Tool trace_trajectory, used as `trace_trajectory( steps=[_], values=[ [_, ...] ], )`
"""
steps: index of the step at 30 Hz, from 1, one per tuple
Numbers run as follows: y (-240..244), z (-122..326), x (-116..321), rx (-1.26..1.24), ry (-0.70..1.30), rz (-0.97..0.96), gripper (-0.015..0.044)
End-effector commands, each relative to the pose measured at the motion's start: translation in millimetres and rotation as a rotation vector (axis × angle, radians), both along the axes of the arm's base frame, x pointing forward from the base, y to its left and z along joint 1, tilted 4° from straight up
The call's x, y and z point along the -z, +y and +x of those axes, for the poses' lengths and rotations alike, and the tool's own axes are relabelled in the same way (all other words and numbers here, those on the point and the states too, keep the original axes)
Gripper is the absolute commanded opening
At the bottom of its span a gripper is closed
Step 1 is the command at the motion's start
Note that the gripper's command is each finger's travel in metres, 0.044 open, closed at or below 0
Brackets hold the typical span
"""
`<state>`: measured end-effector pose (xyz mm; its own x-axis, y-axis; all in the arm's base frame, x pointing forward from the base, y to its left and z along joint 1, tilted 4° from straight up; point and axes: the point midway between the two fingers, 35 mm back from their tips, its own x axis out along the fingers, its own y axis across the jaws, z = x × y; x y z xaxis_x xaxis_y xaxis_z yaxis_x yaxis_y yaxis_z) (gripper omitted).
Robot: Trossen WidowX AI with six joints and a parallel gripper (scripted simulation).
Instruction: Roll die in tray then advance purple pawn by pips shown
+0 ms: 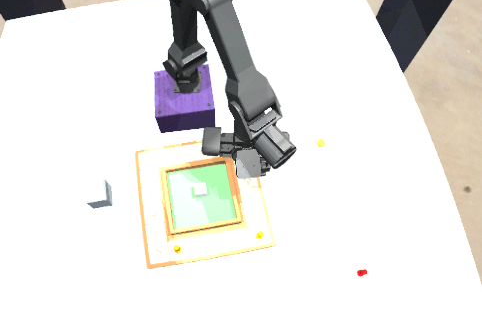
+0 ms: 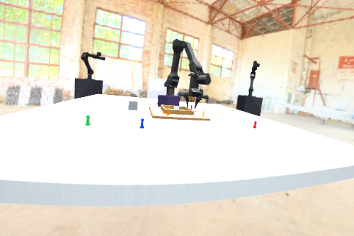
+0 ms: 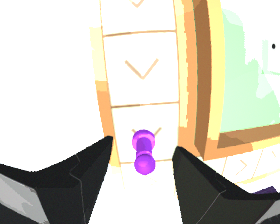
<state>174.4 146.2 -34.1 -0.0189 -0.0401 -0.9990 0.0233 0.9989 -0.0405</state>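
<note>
The purple pawn [image 3: 144,149] [image 2: 191,107] stands on an arrow square of the board [image 3: 141,90] [image 1: 215,247], outside the tray wall. My gripper [image 3: 144,147] [image 2: 192,106] is open, with its fingers apart on either side of the pawn and gaps to it on both sides in the wrist view. In the top view the arm hides the pawn and the fingertips. The white die [image 1: 200,189] lies inside the tray [image 1: 167,199] [image 3: 203,75] on the green floor. Two of its pips show at the wrist view's right edge; its full top count is unreadable.
An orange pawn [image 1: 177,249] [image 2: 168,112] and a yellow pawn [image 1: 259,235] [image 2: 203,114] stand on the board's front side. A grey block [image 1: 100,196] [image 2: 133,106] is left of the board. Off the board are another yellow piece [image 1: 321,143], red [image 1: 362,273], blue [image 2: 142,123] and green [image 2: 87,120] pawns.
</note>
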Motion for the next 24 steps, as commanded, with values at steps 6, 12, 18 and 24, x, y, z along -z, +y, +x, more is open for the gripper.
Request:
trace_trajectory(
  steps=[6,12,18,24],
  values=[
    [0,0,2,0.003,-0.002,0.003,0.0062],
    [0,0,2,0.003,-0.002,0.003,0.0022],
    [1,1,-2,0.002,-0.002,0.003,0.0],
    [7,7,-42,-0.005,-0.008,0.004,0.0]
  ],
)
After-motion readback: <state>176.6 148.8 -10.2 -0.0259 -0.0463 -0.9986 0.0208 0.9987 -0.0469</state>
